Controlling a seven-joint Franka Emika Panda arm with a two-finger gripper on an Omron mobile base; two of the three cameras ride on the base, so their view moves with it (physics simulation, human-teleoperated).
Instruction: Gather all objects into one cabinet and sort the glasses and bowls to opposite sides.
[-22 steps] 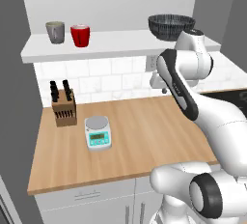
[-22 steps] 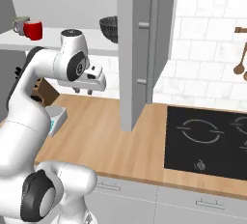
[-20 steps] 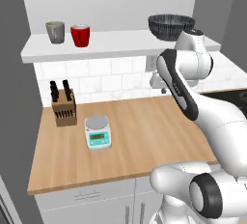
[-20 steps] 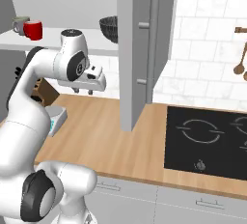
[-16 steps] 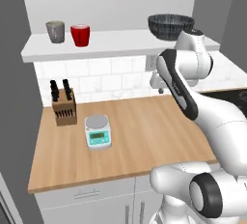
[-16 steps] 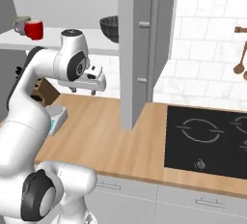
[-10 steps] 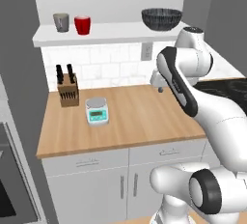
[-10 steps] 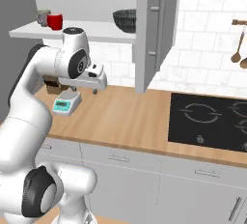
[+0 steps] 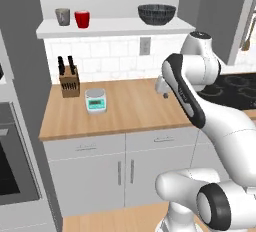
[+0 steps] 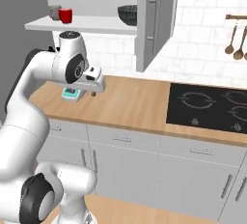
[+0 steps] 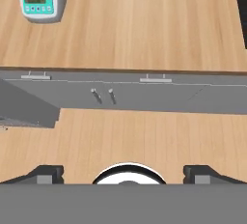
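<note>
Gripper (image 11: 123, 172) hangs over the floor in front of the counter, jaws spread wide, holding nothing; grey mug (image 9: 62, 16), red cup (image 9: 82, 19) and bowl (image 9: 156, 14) sit on the shelf (image 9: 112, 26).

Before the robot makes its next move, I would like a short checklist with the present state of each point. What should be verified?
1. End effector open and holding nothing: ok, the fingertips stand wide apart with only floor between them.
2. Grey mug and red cup together at one end of the white shelf: ok.
3. Dark bowl at the opposite end of the shelf: ok.
4. Orange mug on the shelf: cannot tell.
5. Arm clear of the kitchen scale and knife block: ok.
6. Cabinet door shut: not ok, it stands open.
</note>
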